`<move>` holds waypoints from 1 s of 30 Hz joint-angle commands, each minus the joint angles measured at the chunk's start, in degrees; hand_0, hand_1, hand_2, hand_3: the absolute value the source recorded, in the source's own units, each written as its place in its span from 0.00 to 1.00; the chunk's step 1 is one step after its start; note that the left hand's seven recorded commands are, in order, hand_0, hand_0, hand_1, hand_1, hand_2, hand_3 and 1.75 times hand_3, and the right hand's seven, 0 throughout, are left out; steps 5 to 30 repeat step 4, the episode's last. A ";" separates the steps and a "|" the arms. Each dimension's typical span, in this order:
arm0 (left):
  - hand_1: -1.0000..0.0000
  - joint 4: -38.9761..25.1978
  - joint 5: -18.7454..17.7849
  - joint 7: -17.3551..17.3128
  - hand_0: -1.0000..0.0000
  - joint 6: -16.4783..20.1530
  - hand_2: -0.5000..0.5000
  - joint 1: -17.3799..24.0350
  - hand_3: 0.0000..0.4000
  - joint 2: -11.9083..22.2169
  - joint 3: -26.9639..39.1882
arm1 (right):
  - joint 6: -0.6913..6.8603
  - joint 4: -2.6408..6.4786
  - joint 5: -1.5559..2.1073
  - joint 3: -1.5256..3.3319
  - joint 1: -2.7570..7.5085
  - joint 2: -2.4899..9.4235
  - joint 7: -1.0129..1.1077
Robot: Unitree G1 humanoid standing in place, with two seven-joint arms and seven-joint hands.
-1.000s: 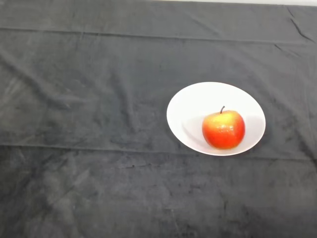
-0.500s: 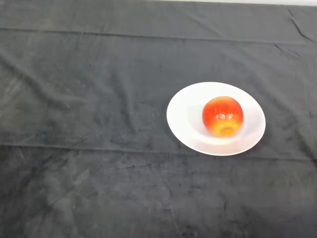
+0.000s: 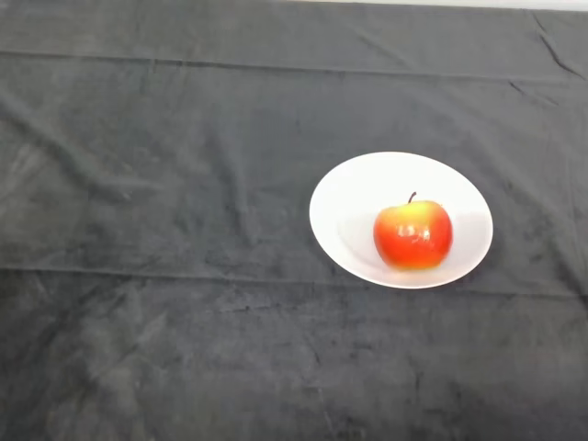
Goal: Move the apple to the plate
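A red and yellow apple (image 3: 412,234) sits on the white plate (image 3: 349,207), right of the table's middle. It stands with its stem pointing up and away, a little towards the plate's near right side. Nothing touches it.
The table is covered by a dark grey cloth (image 3: 165,276) with creases and fold lines. A pale strip of the table's far edge (image 3: 441,4) shows at the top.
The apple rocked on the plate: half a second ago it lay tipped with its underside showing, now it is upright again with the stem up, near its earlier spot.
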 commanded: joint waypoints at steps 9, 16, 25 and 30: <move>1.00 2.65 0.73 -0.32 1.00 -0.57 0.50 -1.99 0.00 -0.41 2.94 | 0.18 1.52 -0.09 -1.06 -1.62 -1.23 0.15; 1.00 2.65 0.73 -0.32 1.00 -0.57 0.50 -1.99 0.00 -0.41 2.94 | 0.18 1.52 -0.09 -1.06 -1.62 -1.23 0.15; 1.00 2.65 0.73 -0.32 1.00 -0.57 0.50 -1.99 0.00 -0.41 2.94 | 0.18 1.52 -0.09 -1.06 -1.62 -1.23 0.15; 1.00 2.65 0.73 -0.32 1.00 -0.57 0.50 -1.99 0.00 -0.41 2.94 | 0.18 1.52 -0.09 -1.06 -1.62 -1.23 0.15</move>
